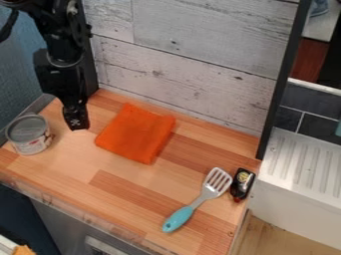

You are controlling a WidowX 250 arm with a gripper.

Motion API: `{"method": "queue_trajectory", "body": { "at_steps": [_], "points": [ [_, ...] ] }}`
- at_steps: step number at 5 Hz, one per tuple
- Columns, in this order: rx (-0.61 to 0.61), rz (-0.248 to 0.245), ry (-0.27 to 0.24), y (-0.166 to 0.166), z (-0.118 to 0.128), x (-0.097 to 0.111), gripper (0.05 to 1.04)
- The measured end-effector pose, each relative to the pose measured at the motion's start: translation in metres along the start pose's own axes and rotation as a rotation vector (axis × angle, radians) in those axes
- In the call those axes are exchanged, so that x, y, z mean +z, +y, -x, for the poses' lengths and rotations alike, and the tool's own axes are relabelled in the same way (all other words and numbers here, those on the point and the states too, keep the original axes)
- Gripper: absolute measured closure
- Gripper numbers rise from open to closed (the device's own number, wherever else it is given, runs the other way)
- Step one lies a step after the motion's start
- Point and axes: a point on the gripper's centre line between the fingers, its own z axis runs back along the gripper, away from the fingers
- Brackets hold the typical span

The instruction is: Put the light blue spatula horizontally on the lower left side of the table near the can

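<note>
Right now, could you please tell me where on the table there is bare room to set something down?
The widest bare patch of table lies between can, cloth, spatula and front edge. Another lies between cloth, spatula and wall. It is crowded where the black bottle sits beside the spatula, and where the gripper hangs between can and cloth.

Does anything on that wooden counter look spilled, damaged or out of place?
Nothing stands out: the can is upright, the orange cloth lies flat, and the spatula rests diagonally, with no spill visible.
</note>
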Motion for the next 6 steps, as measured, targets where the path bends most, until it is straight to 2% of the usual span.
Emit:
{"method": "queue_trajectory", "body": {
  "at_steps": [1,2,3,4,5,6],
  "points": [
    [0.009,-0.030,-0.011,0.006,0.001,-0.008,0.083],
    [0.089,-0.078,-0.085,0.029,0.014,-0.007,0.083],
    [0.148,-0.109,-0.078,0.047,0.028,-0.004,0.083],
    [0.219,-0.150,-0.048,0.076,0.052,-0.005,0.083],
    [0.325,-0.229,0.000,0.100,0.075,-0.006,0.083],
    [0.387,-0.311,-0.003,0.121,0.092,-0.013,0.083]
  ]
}}
